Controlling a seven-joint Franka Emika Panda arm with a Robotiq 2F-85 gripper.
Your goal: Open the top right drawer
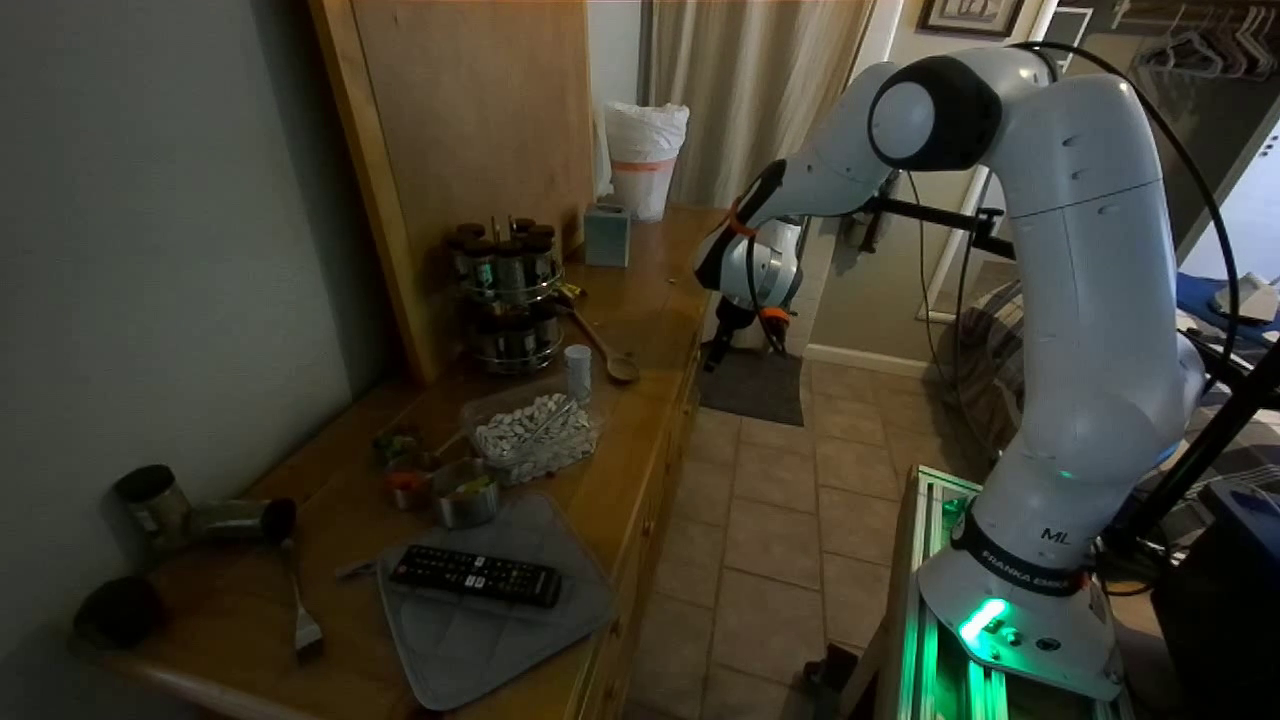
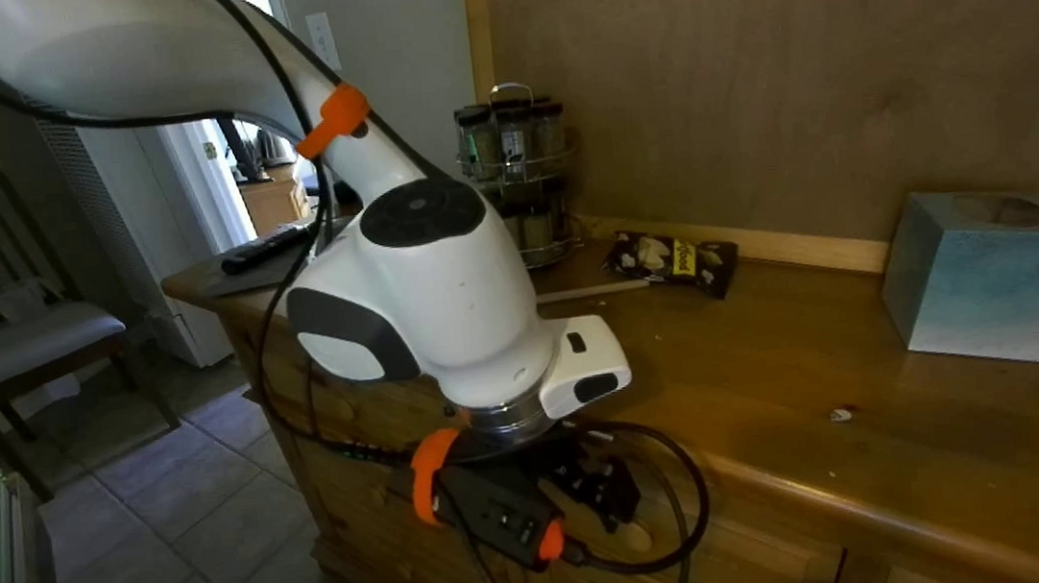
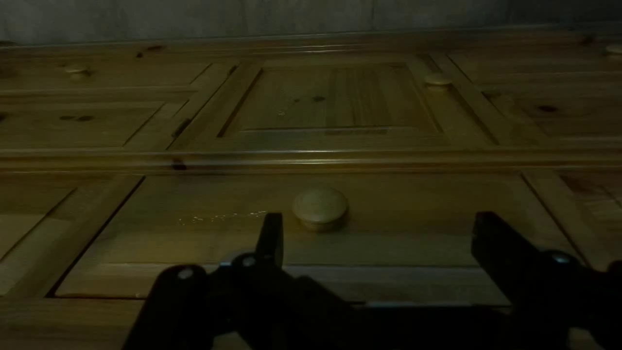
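A light brown wooden drawer front (image 3: 413, 209) with a round wooden knob (image 3: 320, 206) faces my gripper in the wrist view. It looks closed. I take it as the top right drawer, though neighbouring fronts lie on both sides and the wrist picture seems upside down, with floor at its top. My gripper (image 3: 378, 217) is open and empty. The knob appears between its fingertips, nearer the left finger and slightly beyond the tips, not touched. In an exterior view the gripper (image 2: 614, 504) hangs before the cabinet beside the knob (image 2: 637, 537). In an exterior view the gripper (image 1: 716, 350) is beyond the cabinet edge.
A cable loop (image 2: 696, 505) hangs by the gripper. The cabinet top's edge (image 2: 791, 485) juts near the hand. On top stand a tissue box (image 2: 982, 281), a spice rack (image 2: 517, 176) and a snack bag (image 2: 676, 261). A panelled door (image 3: 335, 102) lies beyond the drawer.
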